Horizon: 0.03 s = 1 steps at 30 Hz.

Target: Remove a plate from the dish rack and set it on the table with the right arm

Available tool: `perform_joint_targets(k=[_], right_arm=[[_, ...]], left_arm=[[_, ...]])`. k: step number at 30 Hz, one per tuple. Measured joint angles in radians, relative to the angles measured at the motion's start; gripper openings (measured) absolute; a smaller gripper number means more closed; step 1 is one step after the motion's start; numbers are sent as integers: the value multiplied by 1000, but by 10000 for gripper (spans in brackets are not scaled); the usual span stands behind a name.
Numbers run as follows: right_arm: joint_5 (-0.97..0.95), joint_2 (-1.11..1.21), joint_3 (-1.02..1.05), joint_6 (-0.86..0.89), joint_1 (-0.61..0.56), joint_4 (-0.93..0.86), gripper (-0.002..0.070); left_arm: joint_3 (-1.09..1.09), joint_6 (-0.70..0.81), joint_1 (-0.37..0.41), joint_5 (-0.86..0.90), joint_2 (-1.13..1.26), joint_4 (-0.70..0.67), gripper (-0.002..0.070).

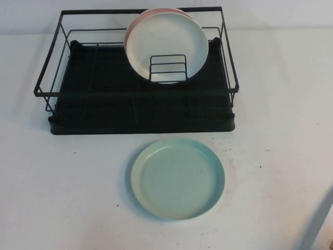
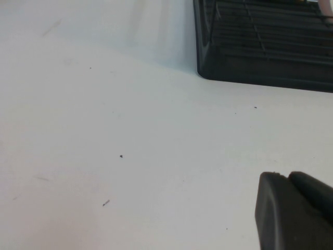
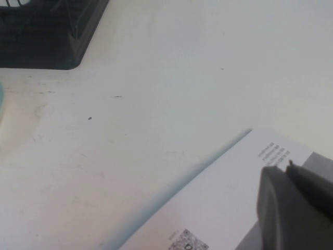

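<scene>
The pale mint-teal plate (image 1: 177, 177) lies flat on the white table (image 1: 62, 182), just in front of the black wire dish rack (image 1: 104, 104). No gripper touches it. Neither arm shows in the high view. My right gripper (image 3: 285, 169) shows only in the right wrist view, shut and empty, low over a white printed sheet (image 3: 223, 198); a sliver of the plate (image 3: 1, 104) and a rack corner (image 3: 47, 31) lie beyond it. My left gripper (image 2: 287, 176) is shut and empty over bare table, with a rack corner (image 2: 260, 47) ahead.
A cream-white plate (image 1: 166, 44) stands upright in the rack behind a small wire divider (image 1: 167, 67), with a pink plate (image 1: 151, 13) behind it. A pale grey slab (image 1: 321, 224) sits at the table's front right corner.
</scene>
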Motion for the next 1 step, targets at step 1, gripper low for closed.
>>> perform_joint_targets(k=[1], right_arm=[[0, 0, 0, 0, 0, 0, -18]], left_arm=[[0, 0, 0, 0, 0, 0, -4]])
